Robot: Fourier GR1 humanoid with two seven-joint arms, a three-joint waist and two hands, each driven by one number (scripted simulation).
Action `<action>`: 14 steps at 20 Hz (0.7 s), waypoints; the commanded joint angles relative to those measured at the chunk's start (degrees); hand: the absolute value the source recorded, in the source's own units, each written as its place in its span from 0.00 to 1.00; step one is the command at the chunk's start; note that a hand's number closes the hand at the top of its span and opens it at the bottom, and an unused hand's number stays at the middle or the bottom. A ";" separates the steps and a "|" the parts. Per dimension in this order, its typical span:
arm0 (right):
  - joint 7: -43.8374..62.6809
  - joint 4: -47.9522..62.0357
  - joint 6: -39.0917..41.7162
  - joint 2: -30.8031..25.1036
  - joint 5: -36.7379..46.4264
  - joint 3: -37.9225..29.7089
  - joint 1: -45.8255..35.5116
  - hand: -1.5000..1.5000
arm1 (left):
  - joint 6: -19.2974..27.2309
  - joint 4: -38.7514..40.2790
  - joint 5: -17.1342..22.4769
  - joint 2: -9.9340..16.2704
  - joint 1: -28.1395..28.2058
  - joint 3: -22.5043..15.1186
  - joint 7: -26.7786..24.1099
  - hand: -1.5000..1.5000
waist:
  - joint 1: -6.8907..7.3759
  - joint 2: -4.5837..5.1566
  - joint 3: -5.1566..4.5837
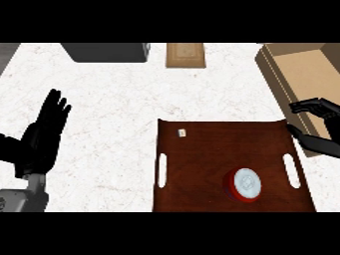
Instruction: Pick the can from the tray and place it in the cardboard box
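One can point(245, 184) stands in the tray point(202, 159), untouched. Reaching is the step: the right robot hand point(325, 130) hangs half-curled, holding nothing (between tray and box point(305, 74)), and must drop over the can. Left robot hand point(44, 134) rests spread.

A red can with a white lid point(245, 184) stood on the brown wooden tray point(202, 164), the open cardboard box point(305, 69) lay beyond, both on the white marble tabletop point(113, 99).
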 commanded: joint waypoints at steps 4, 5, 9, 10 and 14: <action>-17.12 5.31 7.78 -7.89 8.56 1.11 0.81 0.00 | 0.17 -2.84 -1.15 -0.31 -1.63 -1.06 3.19 0.50 | 0.04 -0.41 -0.06; -13.87 7.67 9.18 -10.20 8.82 0.62 -3.85 0.00 | 1.26 -5.80 -1.82 -1.53 -0.10 -2.69 3.61 0.50 | 0.79 -0.41 -0.06; -11.26 1.72 15.78 -20.23 15.14 5.39 -3.19 0.00 | 0.08 -4.06 -1.52 0.25 -0.41 -0.57 2.64 0.50 | 0.26 -0.48 -0.21; -7.66 -1.44 19.13 -21.50 15.34 7.74 -4.19 0.00 | 0.98 -5.39 -1.67 0.64 -0.99 -0.89 5.12 0.50 | 0.31 -0.74 -0.28; -1.18 -5.33 26.20 -23.63 15.89 10.62 -6.68 0.00 | 0.37 -6.69 -1.49 0.47 -0.33 -0.71 5.36 0.50 | 0.37 -0.68 -0.23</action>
